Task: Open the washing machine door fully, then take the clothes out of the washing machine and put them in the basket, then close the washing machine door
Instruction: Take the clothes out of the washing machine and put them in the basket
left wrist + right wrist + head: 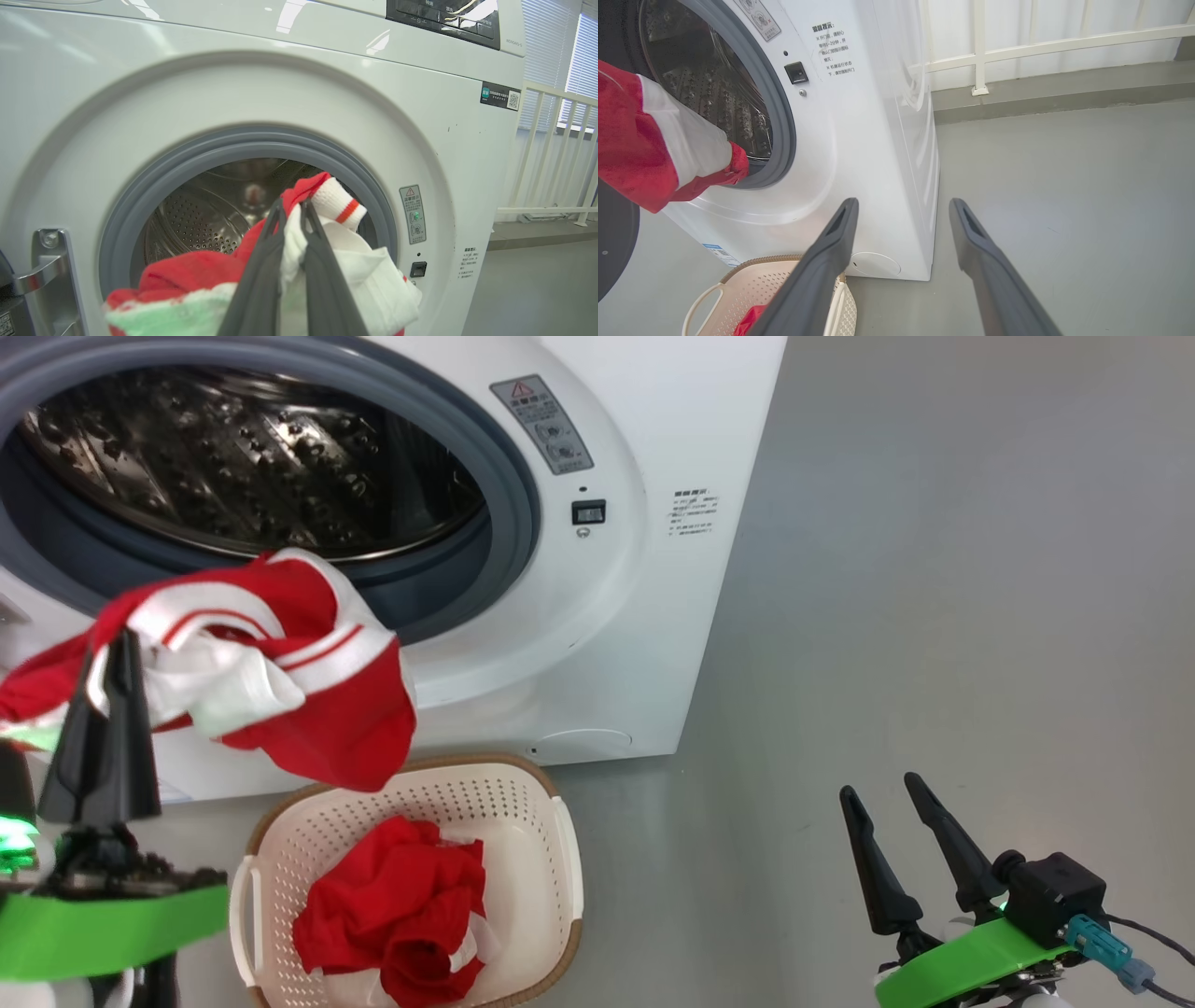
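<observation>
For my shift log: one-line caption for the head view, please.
Unloading: left claw holds red-and-white garment above cream perforated basket, before open white front-loader; right claw open, empty.

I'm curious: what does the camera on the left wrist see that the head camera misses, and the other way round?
The left wrist view brings in the machine's control panel, the chrome door hinge and a white railing. The head view brings in the basket on the floor with a red garment in it, and the open right gripper. Both share the washing machine, its steel drum, and the left gripper shut on red-and-white clothes.
</observation>
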